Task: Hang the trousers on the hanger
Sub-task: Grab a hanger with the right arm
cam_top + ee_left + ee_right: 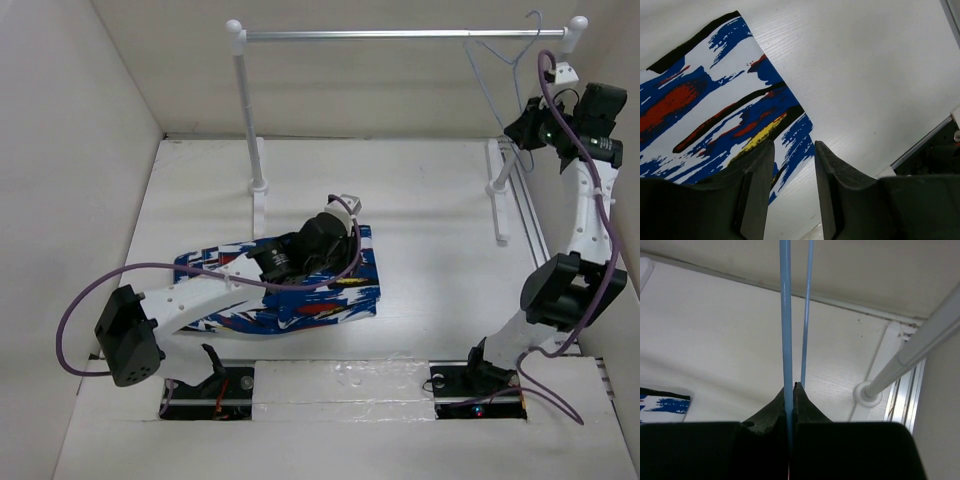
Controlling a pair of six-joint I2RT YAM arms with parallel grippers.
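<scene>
**Hanger gripped at the rail, trousers flat on the worktop**

The trousers (pixel 300 295) lie folded and flat on the white worktop (pixel 430 240), left of centre in the top view, with the left arm stretched across them. The left pincer (pixel 343 207) sits at their far edge. In the left wrist view it (pixel 794 147) is released: its two fingers stand apart, and a corner of the printed cloth (pixel 705 110) and bare worktop show in the gap. I cannot tell whether the fingers touch the cloth.

In the upper right of the top view, the light-blue hanger (pixel 488 92) hangs by its hook from the silver rail (pixel 400 34). The right pincer (pixel 523 135) is raised beside it. In the right wrist view this pincer (pixel 792 390) is clenched on one of the hanger's thin wires (pixel 785 315), and a second wire runs just beside the first.
</scene>
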